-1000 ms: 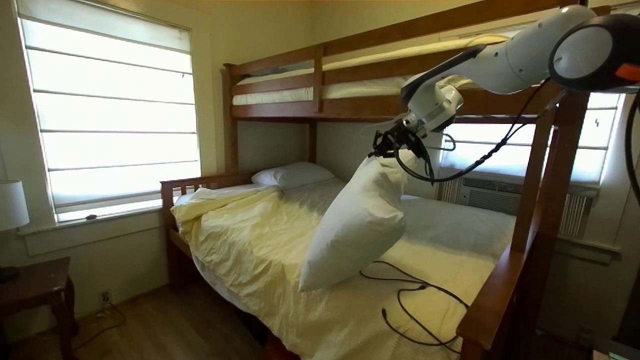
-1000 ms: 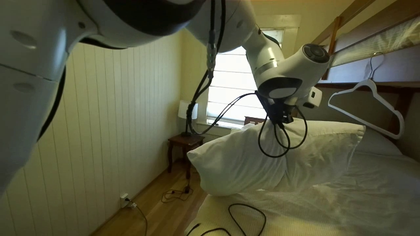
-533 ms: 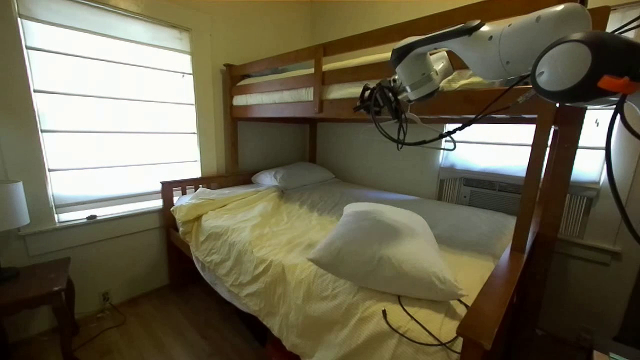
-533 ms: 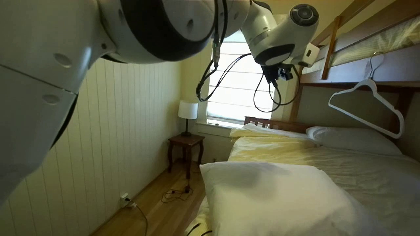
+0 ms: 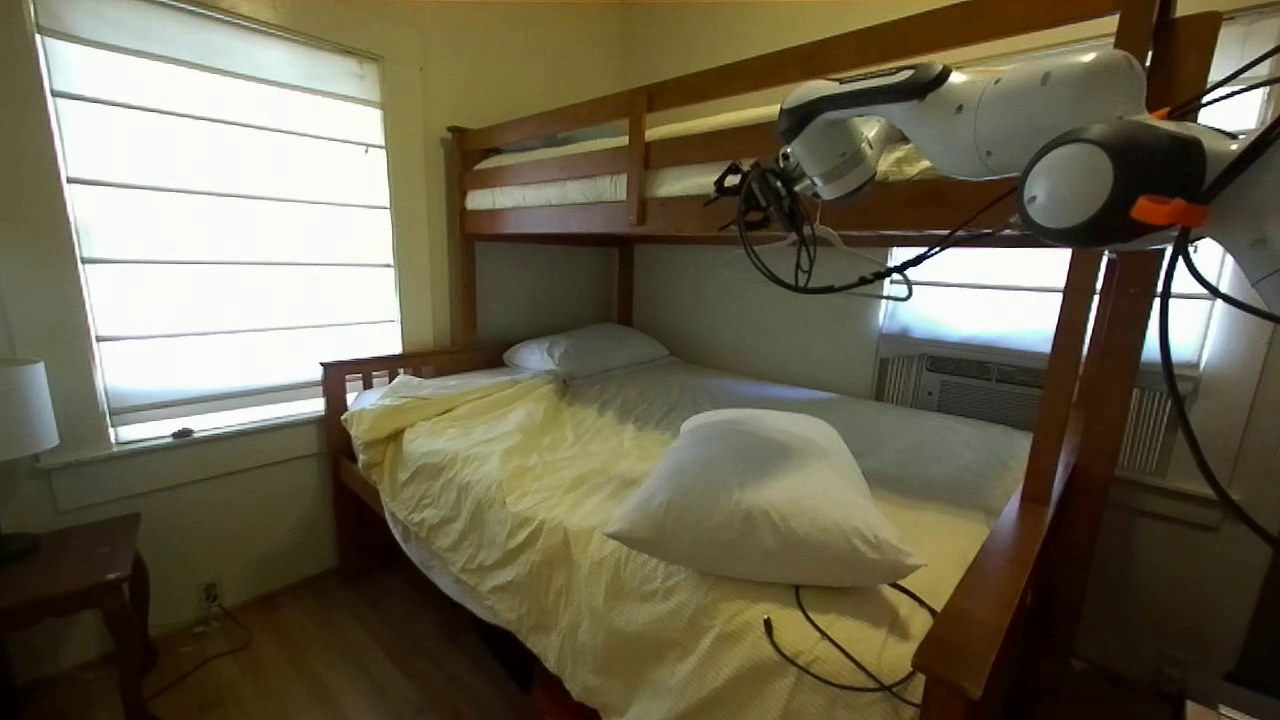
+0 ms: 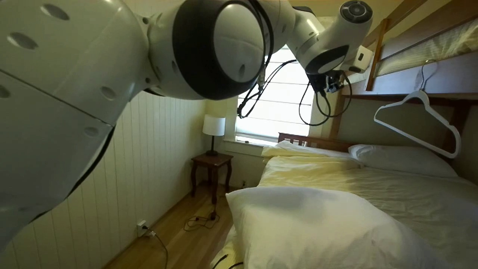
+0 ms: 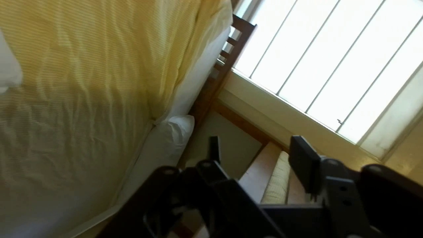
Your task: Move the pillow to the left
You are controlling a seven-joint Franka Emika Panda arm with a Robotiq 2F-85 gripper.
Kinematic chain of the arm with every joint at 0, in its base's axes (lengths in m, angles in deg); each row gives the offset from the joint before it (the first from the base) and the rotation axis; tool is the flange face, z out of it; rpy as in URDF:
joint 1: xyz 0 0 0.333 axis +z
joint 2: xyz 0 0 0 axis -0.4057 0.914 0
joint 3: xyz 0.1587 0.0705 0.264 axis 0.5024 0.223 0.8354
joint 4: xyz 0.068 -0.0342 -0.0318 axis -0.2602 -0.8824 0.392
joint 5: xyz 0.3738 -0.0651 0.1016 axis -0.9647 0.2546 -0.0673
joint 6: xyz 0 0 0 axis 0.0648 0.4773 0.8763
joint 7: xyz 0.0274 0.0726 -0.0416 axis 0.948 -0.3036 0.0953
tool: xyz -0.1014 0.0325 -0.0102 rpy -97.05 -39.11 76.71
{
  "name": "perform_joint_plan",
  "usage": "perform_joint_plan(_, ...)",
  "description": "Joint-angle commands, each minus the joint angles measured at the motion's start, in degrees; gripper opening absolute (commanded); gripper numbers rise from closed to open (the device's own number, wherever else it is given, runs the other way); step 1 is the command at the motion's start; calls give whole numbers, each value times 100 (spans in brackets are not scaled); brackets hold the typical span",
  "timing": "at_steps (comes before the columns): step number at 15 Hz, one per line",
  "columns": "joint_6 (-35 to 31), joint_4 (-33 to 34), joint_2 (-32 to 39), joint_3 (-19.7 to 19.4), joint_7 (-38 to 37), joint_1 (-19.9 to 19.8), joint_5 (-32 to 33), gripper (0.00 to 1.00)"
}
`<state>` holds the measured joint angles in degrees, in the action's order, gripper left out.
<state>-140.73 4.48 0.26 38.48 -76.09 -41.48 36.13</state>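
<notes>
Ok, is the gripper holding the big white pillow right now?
No, the gripper stands open, and the pillow lies on the bed below, apart from it.

Pillow (image 5: 770,500), large, rectangular, in a plain white to pale cream case; quantity one.

Condition: plump, well filled, the case smooth over the crown with faint soft creases; corners pointed, two of them drawn out to clear tips. Pose: lying loose on a broad face, upper side domed, one corner directed at the open long side of the lower bunk (image 5: 985,600), another toward its foot. Location: on the yellow cover (image 5: 490,470), nearer the foot than the head; a black cable (image 5: 884,688) runs out from under the near edge. In an exterior view the pillow (image 6: 317,228) is cut off by the lower frame edge.
</notes>
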Motion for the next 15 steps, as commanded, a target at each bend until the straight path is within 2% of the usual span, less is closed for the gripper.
perform_joint_plan(1, 899, -583, -301, -206, 205, -65, 426, 88)
perform_joint_plan(3, 1318, -938, -426, -283, 380, -32, 598, 99)
perform_joint_plan(6, 1814, -1422, -573, -505, 461, 63, 1110, 100)
perform_joint_plan(10, 1555, -1933, -518, -996, 106, 243, 1961, 100)
perform_joint_plan(15, 1571, -2455, -562, -1344, -130, 320, 2269, 100)
